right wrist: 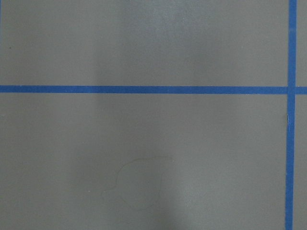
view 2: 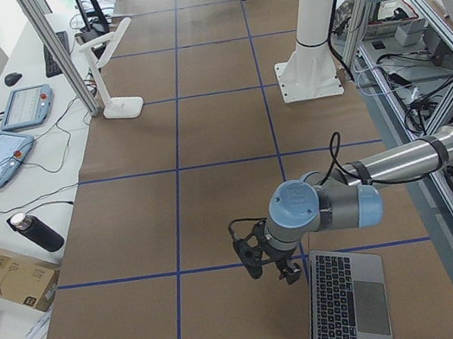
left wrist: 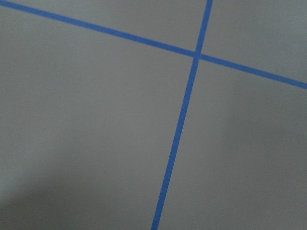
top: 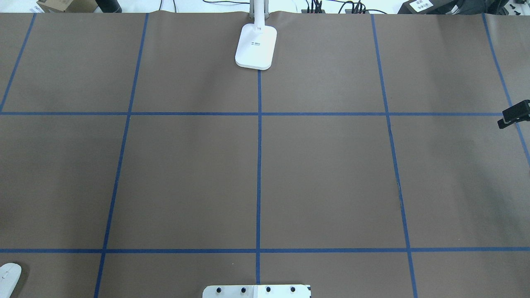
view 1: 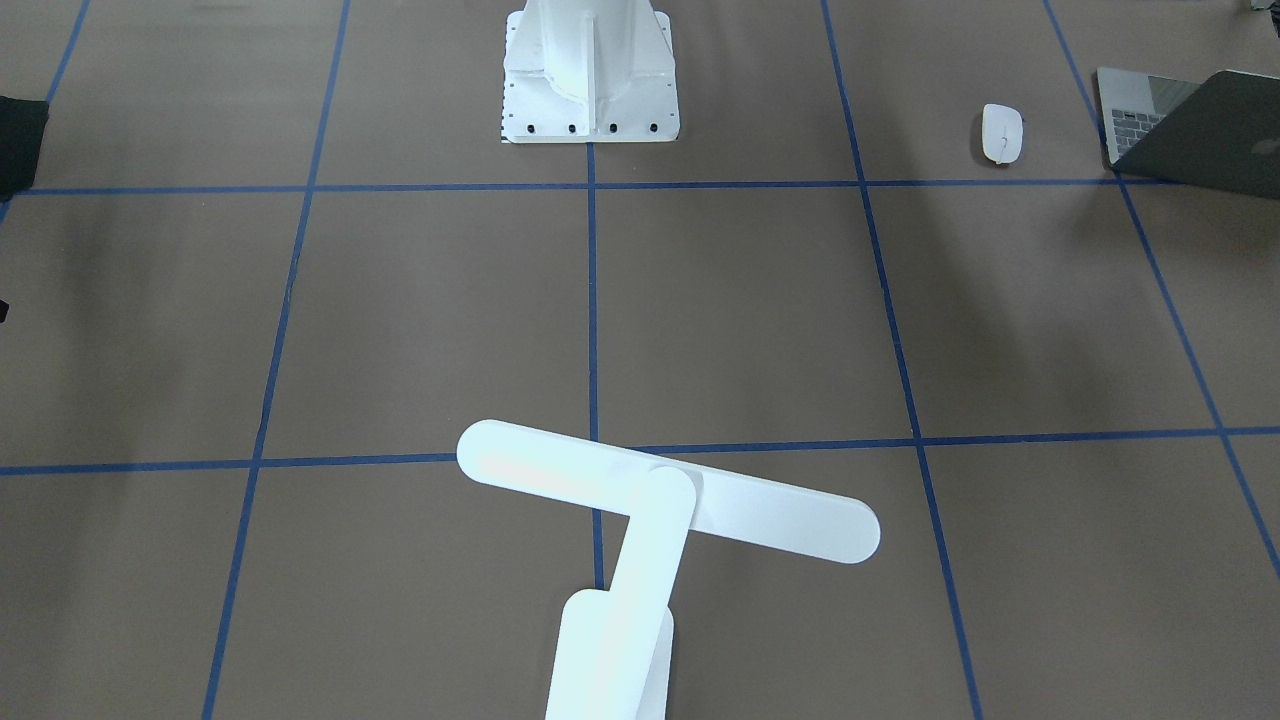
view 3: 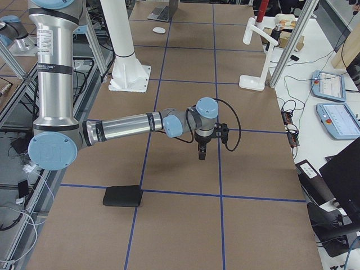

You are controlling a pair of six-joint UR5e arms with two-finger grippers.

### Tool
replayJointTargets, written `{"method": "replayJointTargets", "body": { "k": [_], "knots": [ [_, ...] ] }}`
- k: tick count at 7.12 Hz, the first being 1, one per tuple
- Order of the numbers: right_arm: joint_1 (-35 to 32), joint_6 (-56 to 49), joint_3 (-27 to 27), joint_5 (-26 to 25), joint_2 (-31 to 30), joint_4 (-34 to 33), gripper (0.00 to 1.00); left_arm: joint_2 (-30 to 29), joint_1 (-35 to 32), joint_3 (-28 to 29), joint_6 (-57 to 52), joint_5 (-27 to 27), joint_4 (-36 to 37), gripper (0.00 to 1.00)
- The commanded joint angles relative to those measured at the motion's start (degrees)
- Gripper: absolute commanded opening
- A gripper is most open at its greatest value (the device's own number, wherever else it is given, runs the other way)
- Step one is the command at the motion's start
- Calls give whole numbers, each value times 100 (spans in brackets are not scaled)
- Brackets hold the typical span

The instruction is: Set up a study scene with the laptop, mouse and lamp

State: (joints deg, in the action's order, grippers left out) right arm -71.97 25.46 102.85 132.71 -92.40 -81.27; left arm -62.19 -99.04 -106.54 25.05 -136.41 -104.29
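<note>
The laptop stands open at the table's end on my left side, also in the exterior left view. The mouse lies beside it, and shows at the overhead view's bottom left. The lamp stands at the far middle edge, its base on the centre line. My left gripper hovers just beside the laptop's corner, and it is open. My right gripper hangs over bare paper on the right side. Only a sliver of it shows overhead, so its state is unclear. Both wrist views show only paper and tape.
The white bolted pedestal stands at the robot's side, centre. A black mat lies on the table near my right end. Tablets, a bottle and a box sit on the side bench beyond the table's far edge.
</note>
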Motion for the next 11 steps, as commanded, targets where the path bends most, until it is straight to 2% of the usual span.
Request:
{"method": "replayJointTargets", "body": {
  "k": [1,5,9,10,11],
  "knots": [
    [7,3,42,-25,3,5,99,469,-580,-95,61,323,66,99],
    [16,12,42,-131,-6,5,99,436,-547,-43,1543,264,67,99],
    [77,47,42,-184,-6,5,99,296,-529,343,1827,238,40,99],
    [77,56,51,-184,-6,5,99,260,-529,362,1837,46,58,97],
    [104,73,51,-192,2,5,99,260,-529,475,1829,-86,58,89]
  ]
}}
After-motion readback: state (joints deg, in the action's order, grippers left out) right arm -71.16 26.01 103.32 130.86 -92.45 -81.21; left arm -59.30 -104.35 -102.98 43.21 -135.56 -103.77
